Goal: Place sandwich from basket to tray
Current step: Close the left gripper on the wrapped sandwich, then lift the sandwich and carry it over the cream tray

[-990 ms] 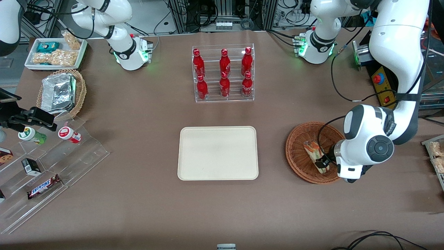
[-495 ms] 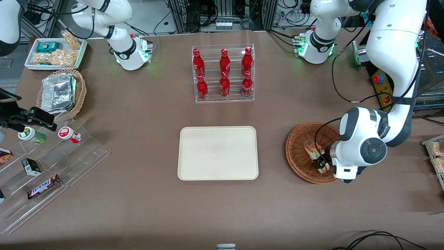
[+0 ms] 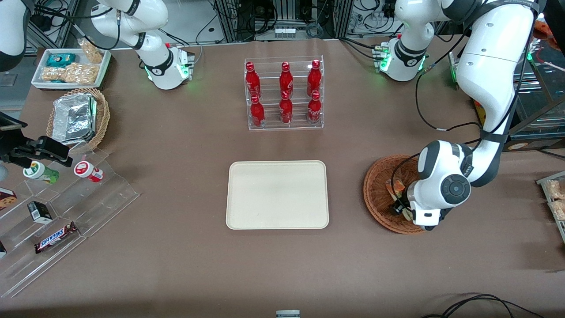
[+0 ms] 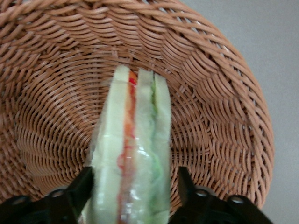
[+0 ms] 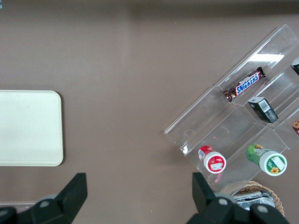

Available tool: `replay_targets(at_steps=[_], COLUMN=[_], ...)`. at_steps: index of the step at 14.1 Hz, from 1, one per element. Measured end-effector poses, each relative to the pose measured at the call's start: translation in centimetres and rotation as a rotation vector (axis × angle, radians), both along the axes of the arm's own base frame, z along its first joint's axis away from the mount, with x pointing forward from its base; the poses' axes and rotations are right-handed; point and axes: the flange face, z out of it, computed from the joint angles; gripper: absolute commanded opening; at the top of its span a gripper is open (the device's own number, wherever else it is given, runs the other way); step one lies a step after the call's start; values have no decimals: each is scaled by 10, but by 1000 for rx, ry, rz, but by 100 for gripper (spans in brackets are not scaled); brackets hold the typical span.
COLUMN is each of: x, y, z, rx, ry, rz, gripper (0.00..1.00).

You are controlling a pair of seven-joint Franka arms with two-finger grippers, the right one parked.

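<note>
The sandwich (image 3: 396, 188), a wrapped wedge of pale bread with orange-red and green layers (image 4: 133, 149), lies in the round reddish-brown wicker basket (image 3: 376, 194) toward the working arm's end of the table. My left gripper (image 3: 404, 210) is down inside the basket (image 4: 219, 102), open, with one black finger on each side of the sandwich's wide end (image 4: 134, 179). One finger (image 4: 83, 184) touches the wrap; the other (image 4: 184, 182) stands just off it. The arm's wrist hides most of the sandwich in the front view. The cream tray (image 3: 277, 194) lies flat and bare at mid-table, beside the basket.
A clear rack of red bottles (image 3: 284, 92) stands farther from the front camera than the tray. Toward the parked arm's end are a tan basket with foil (image 3: 78, 117), a white snack tray (image 3: 70, 66) and a clear stepped stand (image 3: 66, 212) holding snacks.
The left arm's wrist has moved down toward the basket, over the sandwich, covering more of it. The sandwich and basket have stayed put.
</note>
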Motion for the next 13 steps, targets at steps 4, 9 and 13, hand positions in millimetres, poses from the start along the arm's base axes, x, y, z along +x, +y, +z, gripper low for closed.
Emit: replay_targets(at_steps=[4,9,13], x=[-4,-28,-62], y=[-14,-75,-179], z=[27,115,151], rx=[18,36,11], ry=[2,21,-37], rz=[-11,-116,-314], gripper=[4,7,6])
